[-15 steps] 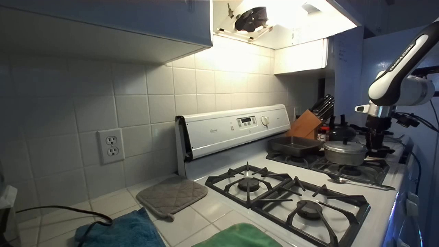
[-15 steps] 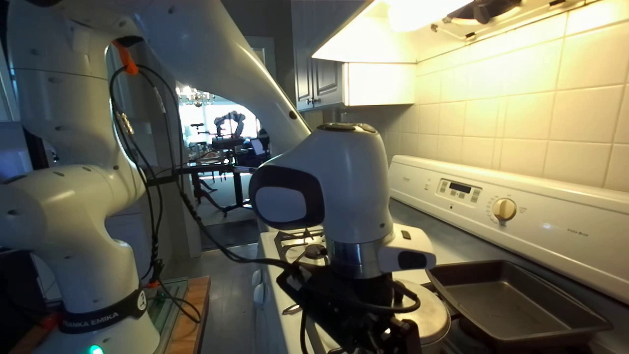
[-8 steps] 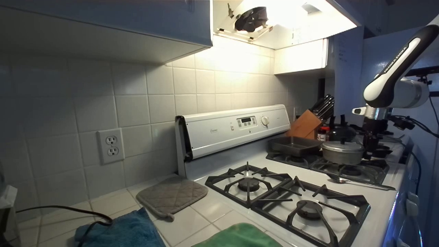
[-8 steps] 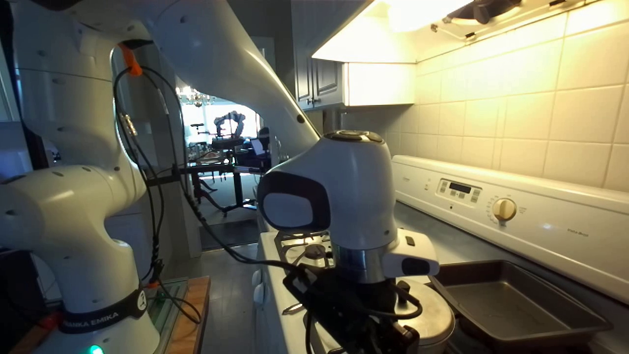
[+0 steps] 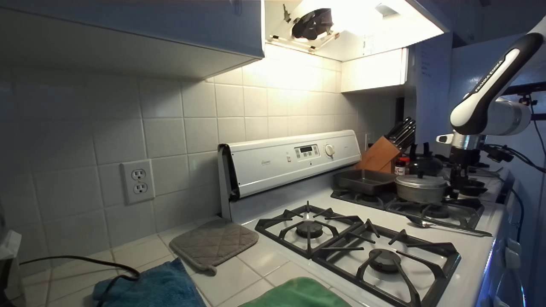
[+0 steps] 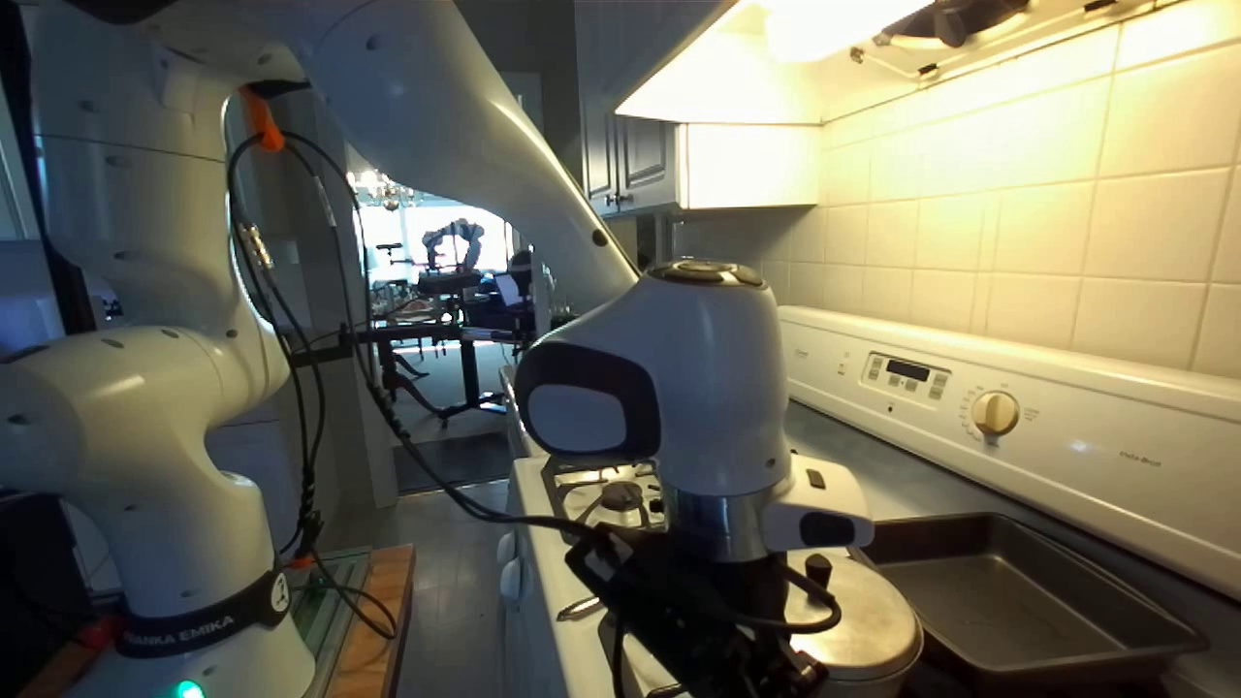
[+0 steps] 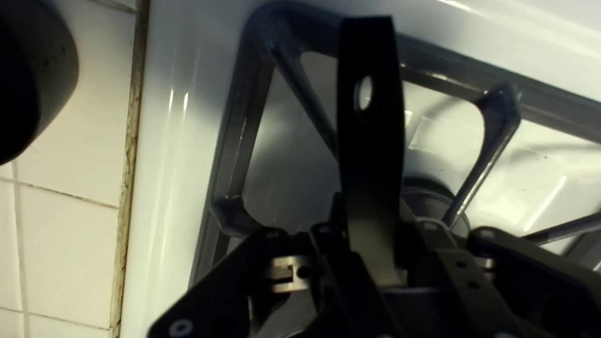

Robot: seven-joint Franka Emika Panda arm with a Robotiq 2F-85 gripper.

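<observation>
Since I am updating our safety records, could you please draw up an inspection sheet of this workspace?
Surface: white stove beside a tiled counter, whose stove-side edge looks stained.
Job's things: pot with its lid on; its black handle is above a grate.
Clutter: baking pan beside the pot; spoon on the stove; pot holder, blue cloth and green cloth on the counter.
Grippers: the gripper is at the handle, fingers on either side; whether they clamp it, I cannot tell.
Cables: cord running over the blue cloth; arm cables hanging along the arm.
Surroundings: hood light on; outlet with nothing plugged in.
</observation>
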